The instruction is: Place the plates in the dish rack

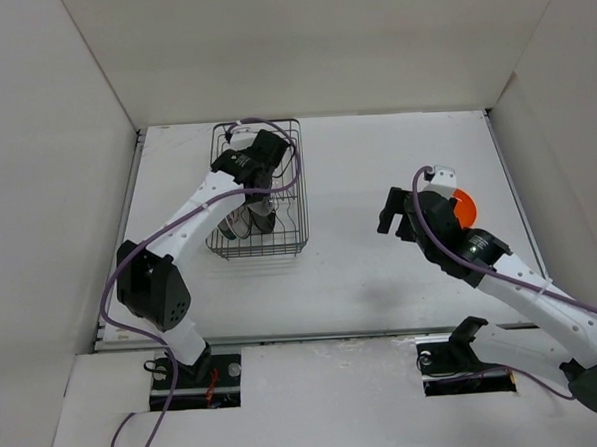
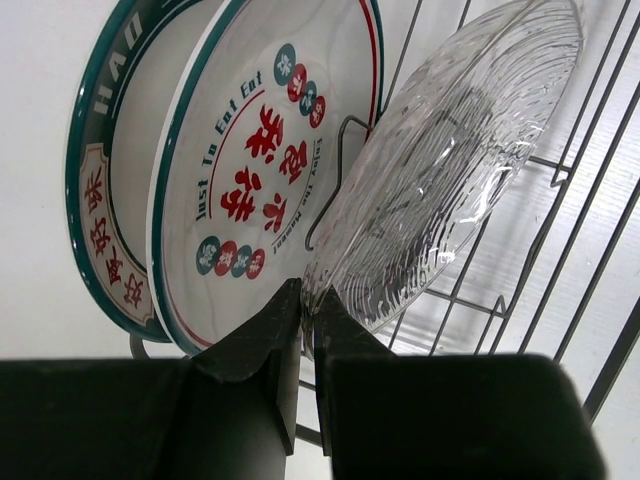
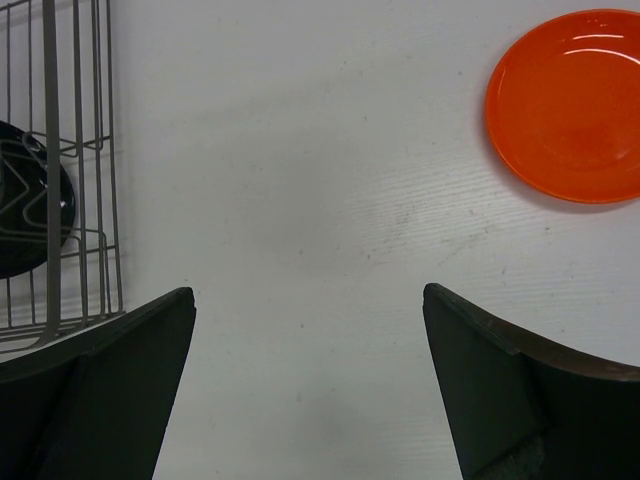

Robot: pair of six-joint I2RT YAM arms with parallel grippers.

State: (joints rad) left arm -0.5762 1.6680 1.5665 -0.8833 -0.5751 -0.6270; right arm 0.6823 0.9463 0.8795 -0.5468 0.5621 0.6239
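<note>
Towards the table's (image 1: 375,159) far left corner sat the dish rack (image 1: 303,198). Inside it, the left hand (image 2: 308,310) pinched the clear glass plate (image 2: 450,170) by its rim. The plate leaned loosely and might have slid off its tine on release. The right hand (image 3: 308,295) gaped wide and empty near the orange plate (image 3: 565,105), which lay by the right edge.

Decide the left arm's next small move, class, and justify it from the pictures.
Probably open the left gripper and let go. Its fingers pinch the lower rim of the clear glass plate, which stands tilted among the wires of the dish rack, beside the plate with red characters, so it looks placed.
</note>
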